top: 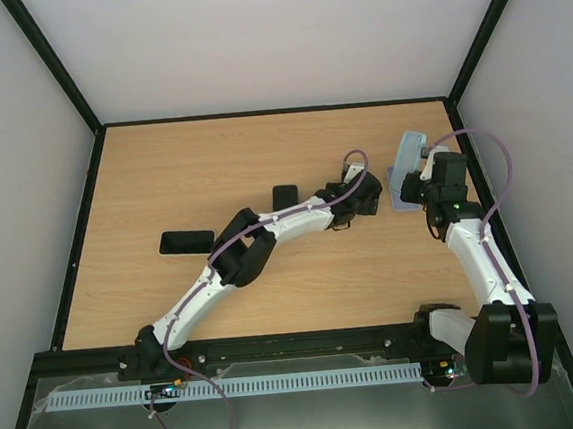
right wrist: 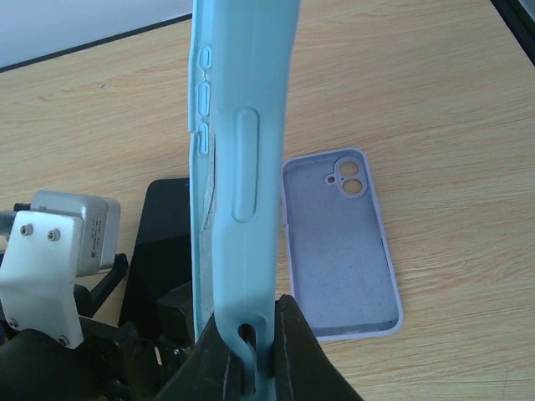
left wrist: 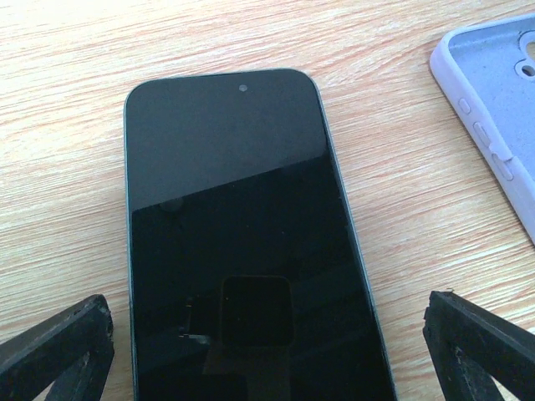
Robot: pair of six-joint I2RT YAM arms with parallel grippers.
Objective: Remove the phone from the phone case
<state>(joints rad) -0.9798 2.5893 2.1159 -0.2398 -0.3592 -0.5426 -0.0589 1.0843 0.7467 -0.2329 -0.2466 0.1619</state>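
A black phone lies screen up on the wood, bare of any case. My left gripper hovers over its lower half, open, one fingertip on each side and clear of the phone's edges. My right gripper is shut on the bottom end of a light blue phone case, held upright and seen edge-on. No phone shows inside that case. In the top view the blue case stands above the right gripper, close to the left gripper.
An empty lilac case lies open side up just right of the bare phone, also the lilac case. Two more dark phones lie left of the grippers, one phone and a second phone. A black frame edges the table.
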